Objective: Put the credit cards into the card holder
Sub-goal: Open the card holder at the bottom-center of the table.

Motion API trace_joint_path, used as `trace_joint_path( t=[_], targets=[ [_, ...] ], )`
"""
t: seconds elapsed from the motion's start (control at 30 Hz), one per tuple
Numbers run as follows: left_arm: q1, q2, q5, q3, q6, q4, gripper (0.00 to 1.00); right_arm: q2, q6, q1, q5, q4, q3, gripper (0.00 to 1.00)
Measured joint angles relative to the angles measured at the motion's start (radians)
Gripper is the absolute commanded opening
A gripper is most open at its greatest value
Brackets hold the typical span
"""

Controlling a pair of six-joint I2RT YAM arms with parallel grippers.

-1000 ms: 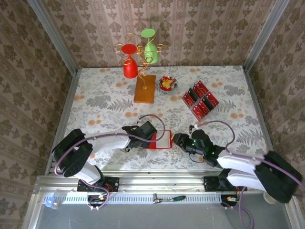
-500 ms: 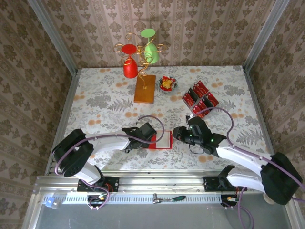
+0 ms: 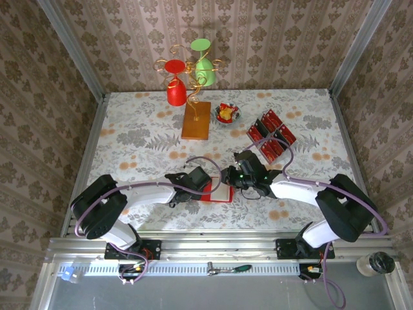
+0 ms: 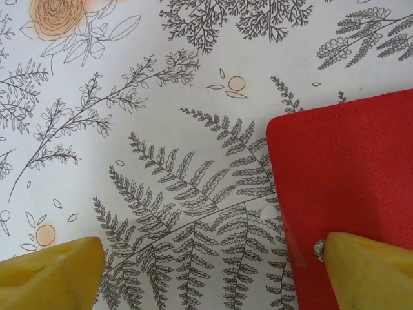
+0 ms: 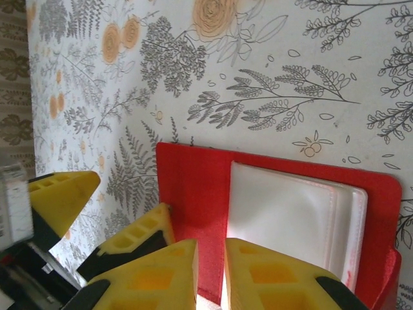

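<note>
Your card holder (image 3: 221, 191) lies open and flat on the floral surface (image 3: 142, 129), near the front edge and between the two grippers. It is a red, roughly square folder with rounded corners and a grainy cover. Inside, a pale, clear plastic pocket covers most of the right part.

The left gripper (image 4: 206, 271) has its jaws spread wide. One yellow fingertip (image 4: 371, 271) rests on the holder's red edge and the other sits on bare surface.

The right gripper (image 5: 211, 274) is a little above the holder's far side. Its jaws are drawn almost together, and they do not pinch the cover.

The credit cards (image 3: 271, 137), red with black bands, sit grouped well apart, further back on the right.
</note>
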State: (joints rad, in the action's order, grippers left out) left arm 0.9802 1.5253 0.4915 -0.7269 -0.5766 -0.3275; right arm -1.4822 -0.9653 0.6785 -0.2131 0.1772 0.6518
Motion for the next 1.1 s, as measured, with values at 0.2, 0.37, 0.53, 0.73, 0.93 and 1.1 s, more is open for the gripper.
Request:
trace_joint_path(
  t=[0.2,0.37,0.53,0.73,0.93,1.1],
  targets=[
    [0.000,0.000,0.000,0.000,-0.008,0.000,0.89,-0.010,-0.014,-0.038,0.000,0.026,-0.033,0.16],
    [0.006,0.000,0.003,0.010,-0.023,0.006,0.89,0.018,-0.026,-0.066,0.003,0.027,-0.105,0.15],
    [0.029,0.000,0.014,0.018,-0.057,0.008,0.89,0.026,-0.033,-0.065,0.003,0.047,-0.156,0.14],
    [0.065,0.000,0.031,0.032,-0.109,0.008,0.89,0.026,-0.032,-0.066,0.003,0.060,-0.187,0.14],
    [0.074,-0.004,0.045,0.045,-0.146,0.018,0.89,0.026,-0.021,-0.077,0.002,0.060,-0.187,0.14],
    [0.070,-0.004,0.047,0.045,-0.145,0.019,0.89,0.026,-0.009,-0.085,0.003,0.064,-0.198,0.14]
  ],
)
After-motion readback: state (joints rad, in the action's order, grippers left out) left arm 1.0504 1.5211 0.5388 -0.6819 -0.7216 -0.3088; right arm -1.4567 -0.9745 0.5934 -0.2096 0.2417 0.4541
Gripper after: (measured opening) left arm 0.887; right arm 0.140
